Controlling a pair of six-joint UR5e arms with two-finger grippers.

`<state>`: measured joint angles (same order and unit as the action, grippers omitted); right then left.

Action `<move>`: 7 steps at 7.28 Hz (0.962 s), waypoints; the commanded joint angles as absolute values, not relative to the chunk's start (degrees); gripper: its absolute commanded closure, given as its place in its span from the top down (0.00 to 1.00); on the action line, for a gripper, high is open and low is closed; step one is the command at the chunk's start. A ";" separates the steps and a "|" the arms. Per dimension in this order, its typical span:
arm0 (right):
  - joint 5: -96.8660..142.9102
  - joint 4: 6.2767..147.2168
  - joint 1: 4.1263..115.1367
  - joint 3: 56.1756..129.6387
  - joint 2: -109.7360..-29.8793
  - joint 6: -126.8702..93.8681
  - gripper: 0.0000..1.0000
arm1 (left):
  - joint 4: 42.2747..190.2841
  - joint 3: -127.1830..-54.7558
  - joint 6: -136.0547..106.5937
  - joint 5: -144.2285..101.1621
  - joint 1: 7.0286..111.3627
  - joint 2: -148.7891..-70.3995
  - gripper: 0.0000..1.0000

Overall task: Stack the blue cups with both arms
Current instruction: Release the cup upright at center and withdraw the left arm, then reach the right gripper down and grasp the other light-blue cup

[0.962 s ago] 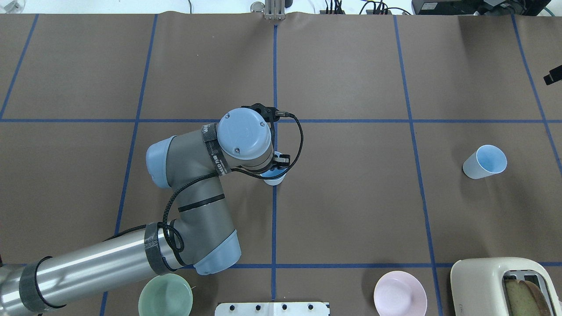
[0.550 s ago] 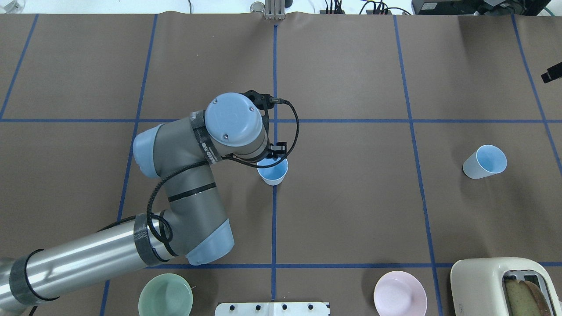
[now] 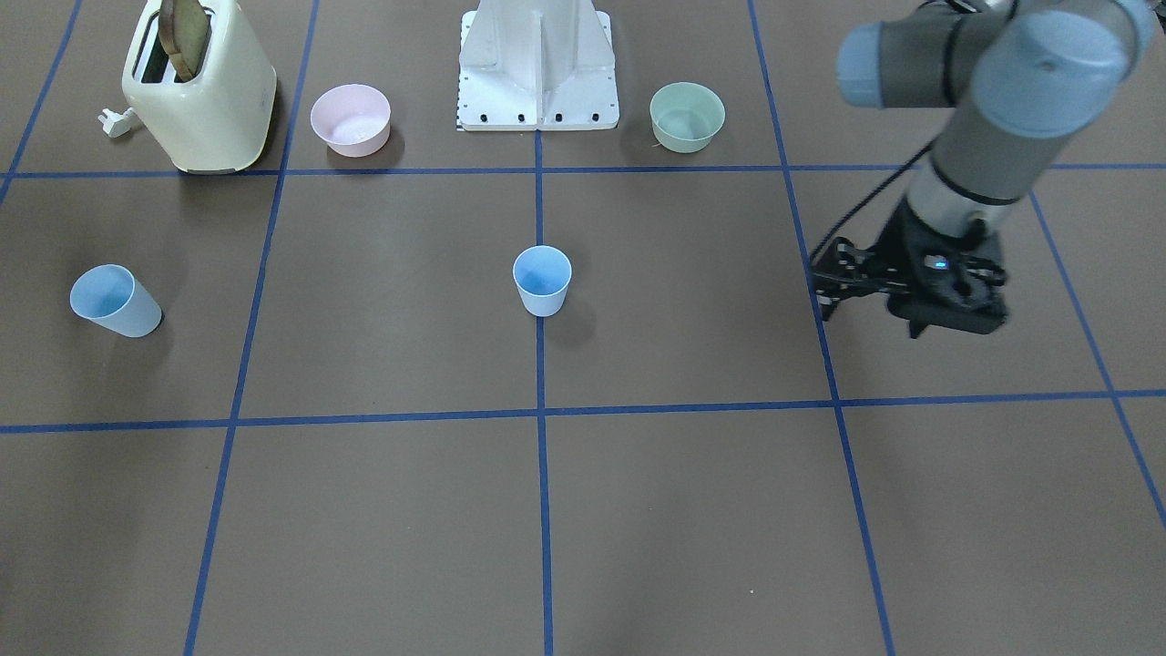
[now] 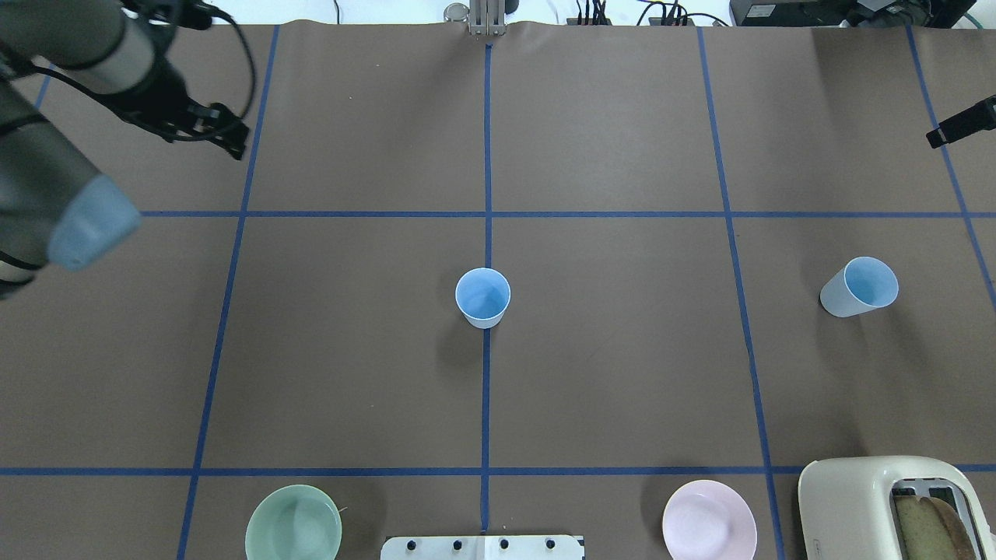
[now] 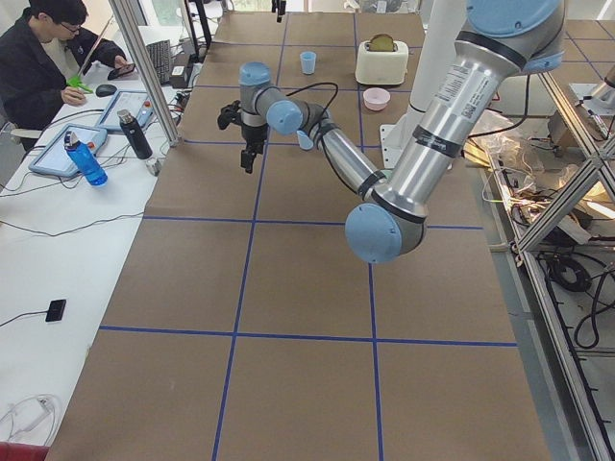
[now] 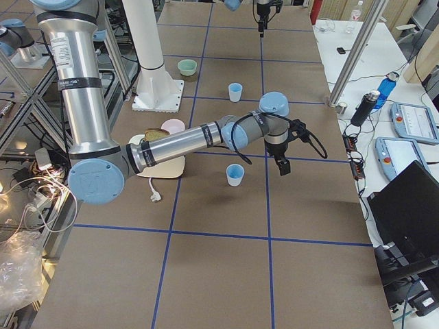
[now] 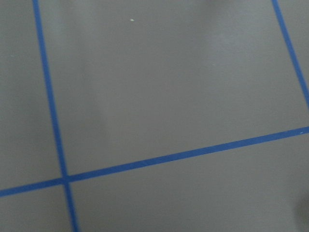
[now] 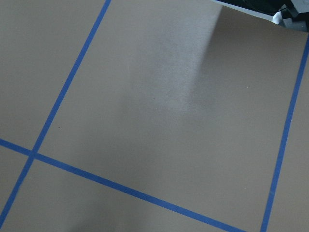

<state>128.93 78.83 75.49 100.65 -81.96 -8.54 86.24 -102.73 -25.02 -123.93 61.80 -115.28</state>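
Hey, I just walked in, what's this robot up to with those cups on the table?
It is meant to stack two blue cups, but neither is held at this moment. The middle cup stands upright, alone, on the centre tape line. The other cup stands apart on the robot's right side. The left gripper hangs empty off at the far left, away from both. The right gripper just shows at the right edge, not touching the other cup. Nothing is stacked yet.

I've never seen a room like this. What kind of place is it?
Most likely a robot testing lab. A big robot arm reaches over a table taped into blue squares, and a person sits beside it with tablets.
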 commanded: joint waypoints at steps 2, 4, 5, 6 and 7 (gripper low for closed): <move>131.74 78.84 72.35 102.65 -84.89 -11.58 1.00 | 85.60 -96.96 5.80 -133.94 83.36 -103.14 0.98; 131.57 78.75 69.18 105.20 -88.84 -12.75 1.00 | 85.60 -94.42 10.29 -133.77 87.09 -95.81 0.98; 131.31 76.84 68.13 104.77 -90.51 -12.57 1.00 | 87.52 -93.52 10.20 -133.51 89.01 -93.71 0.98; 131.13 74.99 67.07 103.63 -90.88 -13.00 1.00 | 93.63 -93.78 9.93 -133.42 89.12 -91.26 0.98; 130.09 74.97 64.80 102.93 -91.14 -13.01 1.00 | 94.56 -93.34 9.93 -133.42 89.12 -90.97 0.98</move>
